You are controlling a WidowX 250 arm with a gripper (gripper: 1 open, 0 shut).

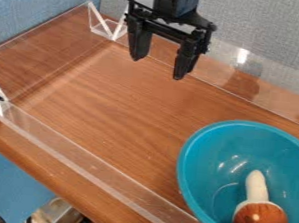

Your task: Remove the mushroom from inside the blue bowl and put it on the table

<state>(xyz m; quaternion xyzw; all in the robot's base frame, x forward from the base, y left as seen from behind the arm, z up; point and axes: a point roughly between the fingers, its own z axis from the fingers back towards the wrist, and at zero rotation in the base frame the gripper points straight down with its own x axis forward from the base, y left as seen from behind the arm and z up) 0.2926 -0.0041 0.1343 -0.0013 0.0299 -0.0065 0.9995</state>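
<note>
The mushroom [259, 211] lies on its side inside the blue bowl [212, 155], its orange-brown cap toward the near rim and its cream stem pointing up the picture. The bowl stands on the table [115, 90] at the lower right. My gripper [162, 58] hangs at the far end of the table, pointing down, well away from the bowl to its upper left. Its two black fingers stand apart, open, with nothing between them.
Low clear acrylic walls [69, 140] run along the table's near and far edges. A white bracket [105, 23] sits at the far left corner. A grey wall stands behind the table.
</note>
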